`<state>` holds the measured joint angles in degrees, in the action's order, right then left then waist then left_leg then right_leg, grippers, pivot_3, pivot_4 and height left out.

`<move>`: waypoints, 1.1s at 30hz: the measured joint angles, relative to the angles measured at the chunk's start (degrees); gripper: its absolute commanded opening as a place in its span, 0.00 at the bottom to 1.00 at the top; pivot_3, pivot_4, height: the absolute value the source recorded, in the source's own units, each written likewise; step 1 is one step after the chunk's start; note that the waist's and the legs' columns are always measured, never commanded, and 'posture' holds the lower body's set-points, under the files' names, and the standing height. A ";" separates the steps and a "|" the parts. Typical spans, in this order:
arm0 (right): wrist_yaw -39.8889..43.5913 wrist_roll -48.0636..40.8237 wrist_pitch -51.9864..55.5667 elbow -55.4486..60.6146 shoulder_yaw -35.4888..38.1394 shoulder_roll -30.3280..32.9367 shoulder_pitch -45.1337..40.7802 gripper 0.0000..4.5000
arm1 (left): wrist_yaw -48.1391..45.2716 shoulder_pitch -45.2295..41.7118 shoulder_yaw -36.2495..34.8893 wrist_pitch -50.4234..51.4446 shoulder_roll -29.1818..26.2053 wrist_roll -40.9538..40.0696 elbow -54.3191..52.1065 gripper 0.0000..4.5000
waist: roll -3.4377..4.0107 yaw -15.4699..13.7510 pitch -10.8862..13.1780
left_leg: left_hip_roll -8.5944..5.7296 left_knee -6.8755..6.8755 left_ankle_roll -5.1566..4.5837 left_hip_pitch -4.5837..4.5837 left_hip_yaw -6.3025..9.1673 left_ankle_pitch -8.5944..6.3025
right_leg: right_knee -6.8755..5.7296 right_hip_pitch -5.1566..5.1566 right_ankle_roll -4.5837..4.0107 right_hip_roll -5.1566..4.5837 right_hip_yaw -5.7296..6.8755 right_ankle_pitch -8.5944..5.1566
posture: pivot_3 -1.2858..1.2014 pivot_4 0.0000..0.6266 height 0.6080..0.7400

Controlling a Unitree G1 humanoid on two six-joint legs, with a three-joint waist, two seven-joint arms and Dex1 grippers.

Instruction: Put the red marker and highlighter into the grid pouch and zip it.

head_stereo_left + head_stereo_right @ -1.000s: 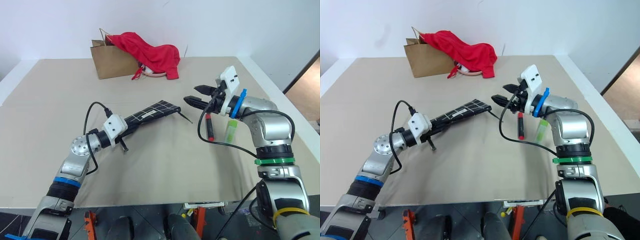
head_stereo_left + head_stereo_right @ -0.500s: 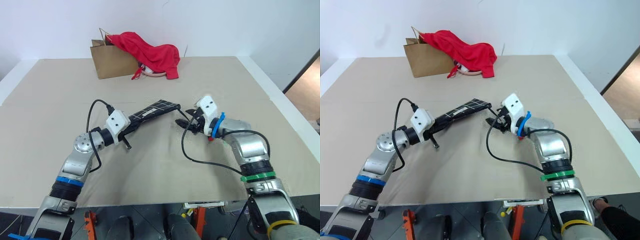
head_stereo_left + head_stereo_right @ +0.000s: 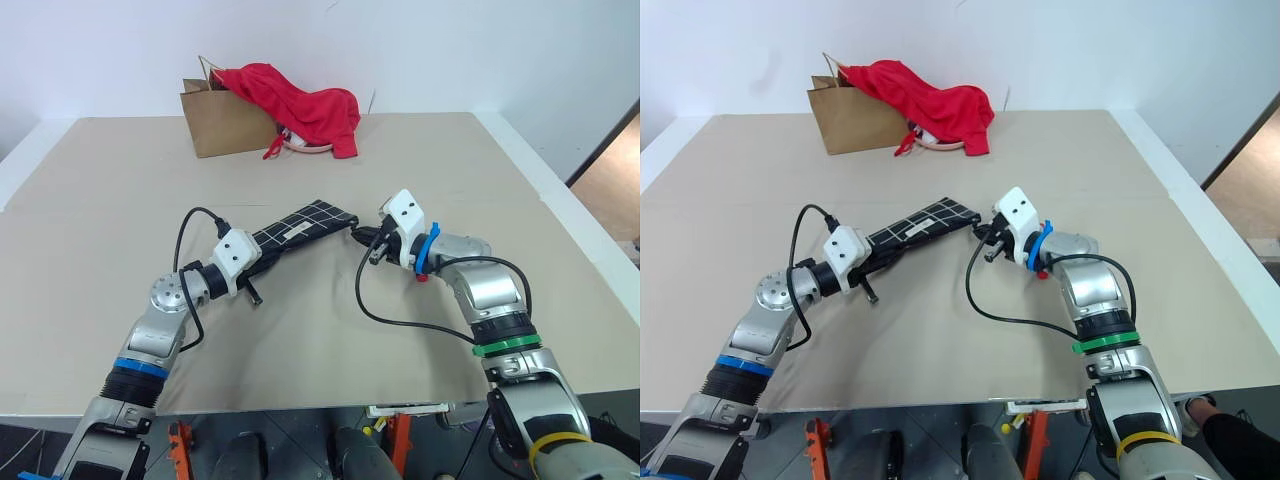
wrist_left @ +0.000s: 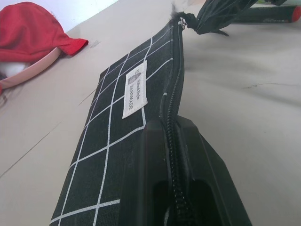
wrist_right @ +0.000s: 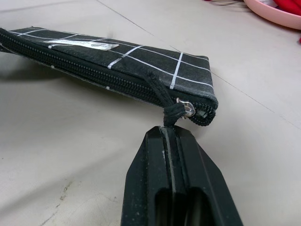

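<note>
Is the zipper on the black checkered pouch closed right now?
Closed. On the black fabric grid pouch the zipper teeth run joined along the edge, with the metal slider at its end.

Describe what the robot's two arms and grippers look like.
Both arms are silver metal. The left gripper and right gripper each have two black fingers behind a white wrist block, with a looping black cable. The left arm has a blue band; the right has blue, green and yellow bands.

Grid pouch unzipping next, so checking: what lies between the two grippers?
The black white-gridded fabric pouch, spanning from left gripper to right gripper, head views.
</note>
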<state>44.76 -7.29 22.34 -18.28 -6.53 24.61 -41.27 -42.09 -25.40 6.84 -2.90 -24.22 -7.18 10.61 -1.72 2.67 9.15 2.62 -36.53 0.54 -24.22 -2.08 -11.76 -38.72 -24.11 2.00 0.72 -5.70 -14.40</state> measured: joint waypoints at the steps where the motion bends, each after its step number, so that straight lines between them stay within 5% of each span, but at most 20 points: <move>1: -0.05 0.23 0.00 0.00 0.00 0.00 0.04 0.00 | -0.05 0.02 0.03 -0.17 0.12 0.05 0.07 0.00 | 0.00 0.00 0.00 | 0.00 0.00 0.00 0.00 0.00 0.00 | 0.00 0.00 0.00 0.00 0.00 0.00 | 0.52 0.24 1.00; 26: 7.90 -4.46 10.83 16.37 -10.03 -9.08 1.50 0.00 | -1.34 0.03 -0.09 -0.85 1.14 0.24 0.59 0.00 | -0.01 0.02 0.00 | 0.01 -0.10 0.02 -0.03 0.17 0.01 | -0.21 -0.04 -0.04 0.03 0.15 -0.01 | 0.52 0.24 1.00; 30: 7.62 -7.51 15.28 18.72 -9.08 -10.40 1.52 0.30 | -1.12 -0.01 -0.09 -0.60 1.31 0.26 0.65 0.00 | -0.01 0.16 0.00 | 0.04 -0.10 0.03 -0.03 0.17 0.02 | -0.23 -0.06 -0.06 0.08 0.13 0.00 | 0.52 0.24 1.00; 33: 7.07 -8.25 17.42 21.02 -9.29 -9.82 1.56 0.63 | -1.00 -0.14 -0.05 -0.55 1.66 0.33 0.64 0.00 | -0.01 0.06 0.00 | 0.03 -0.10 0.04 -0.04 0.30 0.03 | -0.25 -0.05 -0.09 0.09 0.25 -0.02 | 0.52 0.24 1.00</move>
<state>51.83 -15.55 39.76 2.74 -15.82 14.79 -39.71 -43.09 -25.54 6.79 -3.45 -22.56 -6.85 11.25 -1.73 2.73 9.14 2.66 -36.62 0.58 -24.26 -1.78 -11.73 -38.96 -24.16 1.91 0.81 -5.44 -14.42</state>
